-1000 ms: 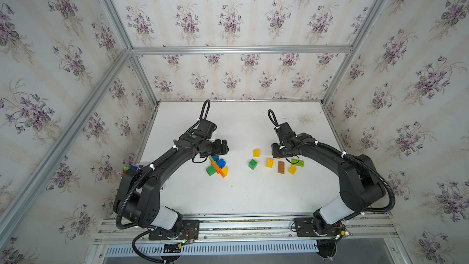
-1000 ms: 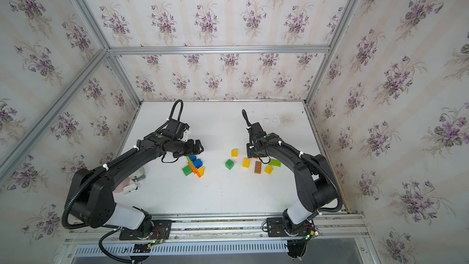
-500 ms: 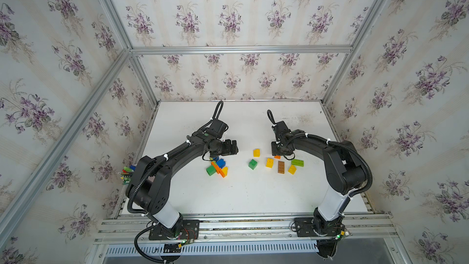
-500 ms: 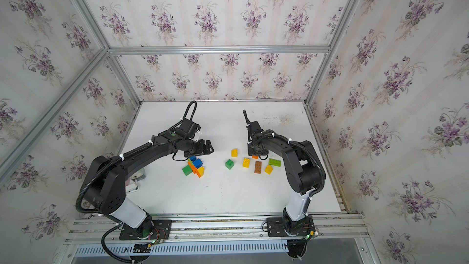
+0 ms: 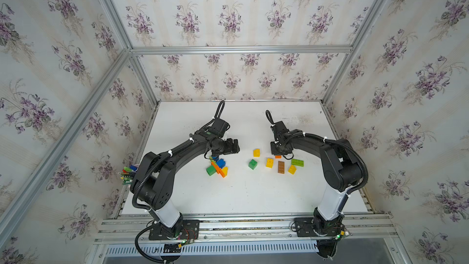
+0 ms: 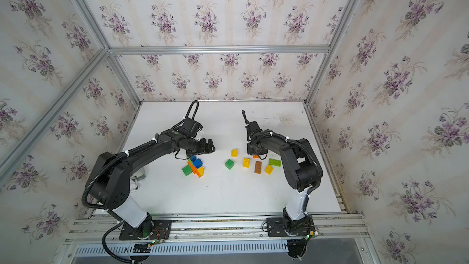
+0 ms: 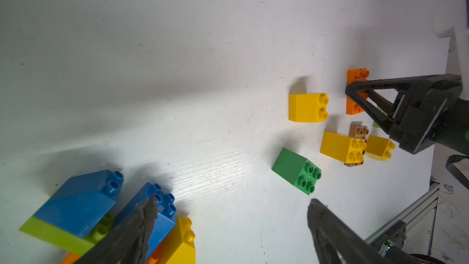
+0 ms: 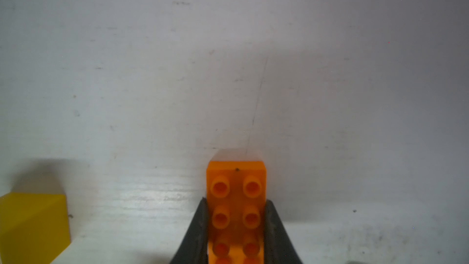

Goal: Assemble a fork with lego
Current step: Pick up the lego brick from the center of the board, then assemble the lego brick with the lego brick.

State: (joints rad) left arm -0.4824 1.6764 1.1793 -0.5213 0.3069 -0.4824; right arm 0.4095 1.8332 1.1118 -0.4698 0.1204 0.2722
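Right end effector [image 8: 236,200] has closed on orange brick [image 8: 236,186], bare table [image 8: 228,72] ahead

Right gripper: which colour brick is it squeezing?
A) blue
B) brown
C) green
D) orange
D: in the right wrist view the right gripper has its jaws closed against both long sides of the orange brick.

Lego cluster [image 5: 217,167] sits left of loose bricks [image 5: 269,163] (all on table [image 5: 241,194]), w/ gap btwn.
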